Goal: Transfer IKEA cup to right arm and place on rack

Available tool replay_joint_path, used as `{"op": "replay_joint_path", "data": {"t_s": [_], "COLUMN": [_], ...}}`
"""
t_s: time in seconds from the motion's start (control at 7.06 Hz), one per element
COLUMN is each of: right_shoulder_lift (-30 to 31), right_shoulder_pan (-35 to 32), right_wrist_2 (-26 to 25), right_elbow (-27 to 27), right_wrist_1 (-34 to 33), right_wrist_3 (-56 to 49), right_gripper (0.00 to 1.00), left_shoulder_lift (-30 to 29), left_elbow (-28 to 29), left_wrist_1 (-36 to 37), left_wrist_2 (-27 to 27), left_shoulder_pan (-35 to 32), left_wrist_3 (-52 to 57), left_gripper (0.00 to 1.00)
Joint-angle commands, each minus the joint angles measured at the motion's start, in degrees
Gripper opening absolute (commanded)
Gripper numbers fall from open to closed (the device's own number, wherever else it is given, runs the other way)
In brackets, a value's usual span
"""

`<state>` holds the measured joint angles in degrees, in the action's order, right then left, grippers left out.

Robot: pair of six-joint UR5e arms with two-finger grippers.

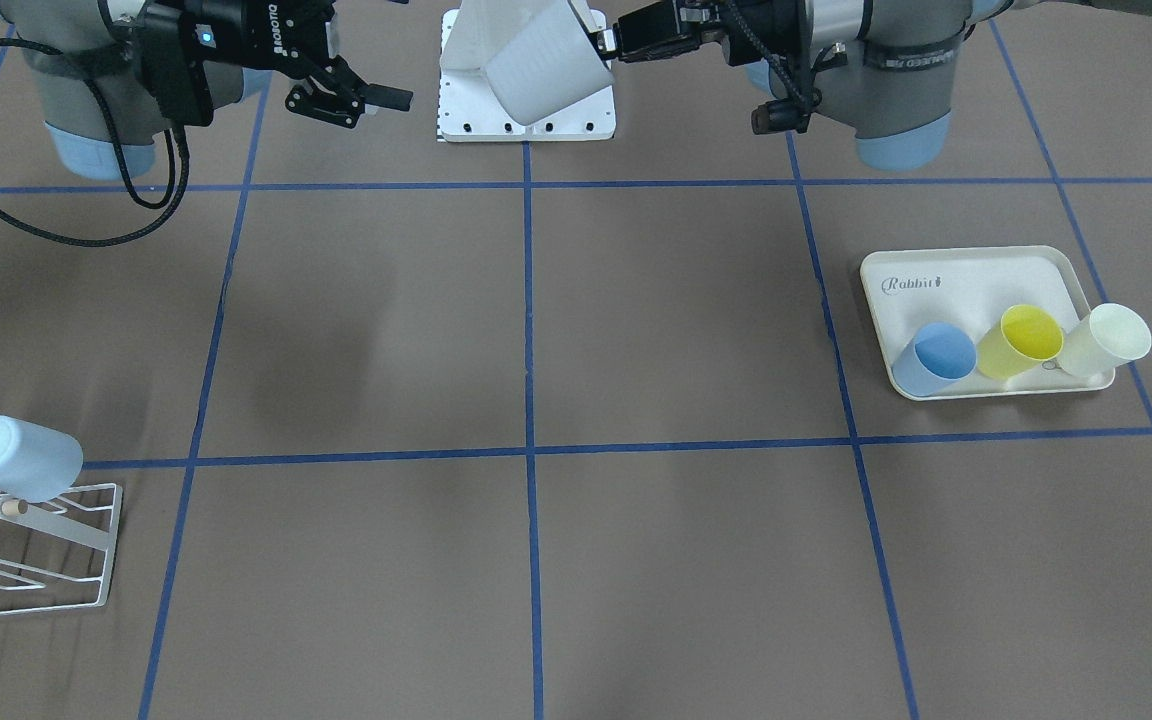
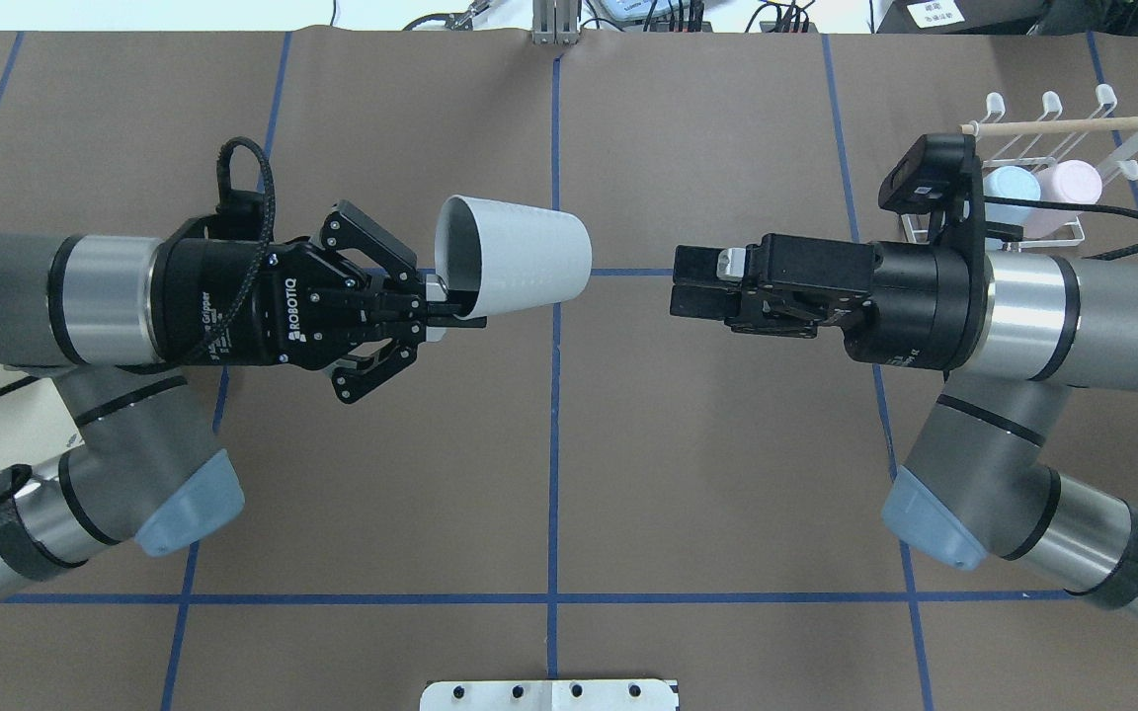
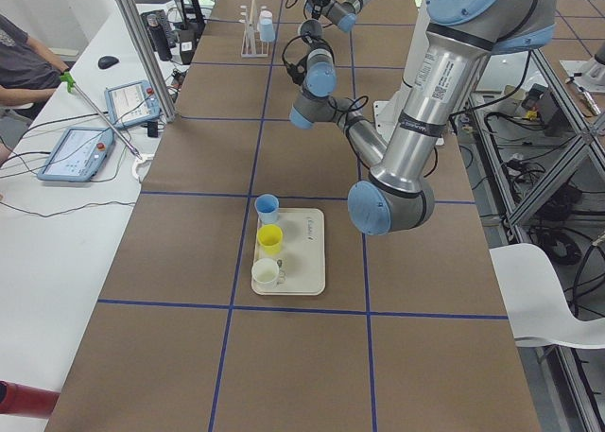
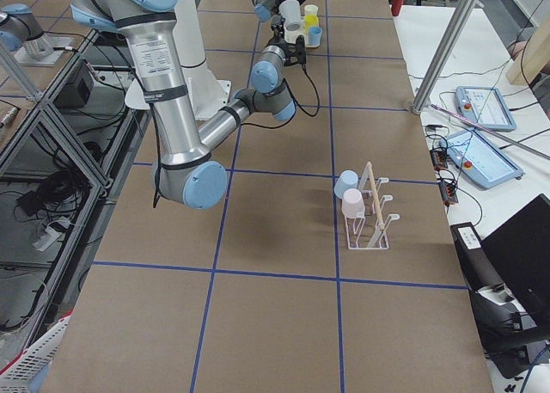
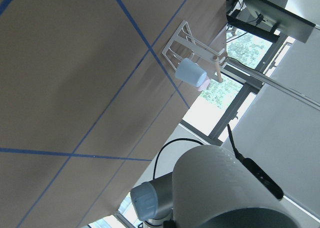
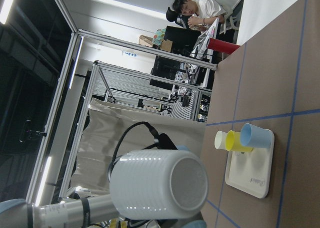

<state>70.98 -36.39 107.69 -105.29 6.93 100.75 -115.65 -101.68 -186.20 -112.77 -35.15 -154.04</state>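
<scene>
IKEA cup [image 2: 520, 259], white, hangs sideways in the air, its rim pinched in my left gripper [image 2: 450, 311]; at its 3 o'clock my right gripper [image 2: 695, 280] sits spread open, empty, short of it

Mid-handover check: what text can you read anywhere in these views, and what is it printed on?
"ROBOTIQ": on the body of the left tool, and sideways on the right tool.
"Gripper": beside it on the left tool, the rest blurred.
"Rabbit": on the cream tray.
Strip label on the left arm, side view: too small to read.
</scene>
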Motion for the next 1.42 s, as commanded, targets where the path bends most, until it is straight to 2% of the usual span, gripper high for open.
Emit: {"op": "replay_joint_path", "data": {"t_s": [0.0, 0.42, 0.85, 0.99, 1.28], "right_shoulder_lift": [-2.6, -4.6, -4.5, -4.5, -4.4], "right_shoulder_pan": [2.2, 3.6, 3.9, 3.9, 4.0], "right_wrist_2": [-4.3, -6.8, -6.5, -6.5, -6.4], "right_elbow": [0.0, 0.4, 0.0, 0.0, 0.0], "right_wrist_1": [0.4, 0.3, 0.5, 0.5, 0.5], "right_wrist_3": [1.6, 1.6, 2.0, 1.9, 1.9], "right_gripper": [0.98, 0.98, 0.98, 0.95, 0.72], "left_shoulder_lift": [-1.5, -2.3, -2.9, -3.0, -3.0], "left_elbow": [1.0, 1.0, 1.4, 1.4, 1.4], "left_wrist_1": [-7.2, -7.2, -7.2, -7.2, -7.3], "left_wrist_2": [9.0, 9.2, 11.1, 11.3, 11.4], "left_shoulder_pan": [6.7, 7.5, 7.6, 7.6, 7.6], "left_wrist_3": [-2.1, -2.1, -2.1, -2.1, -2.1], "left_gripper": [0.00, 0.00, 0.00, 0.00, 0.00]}}
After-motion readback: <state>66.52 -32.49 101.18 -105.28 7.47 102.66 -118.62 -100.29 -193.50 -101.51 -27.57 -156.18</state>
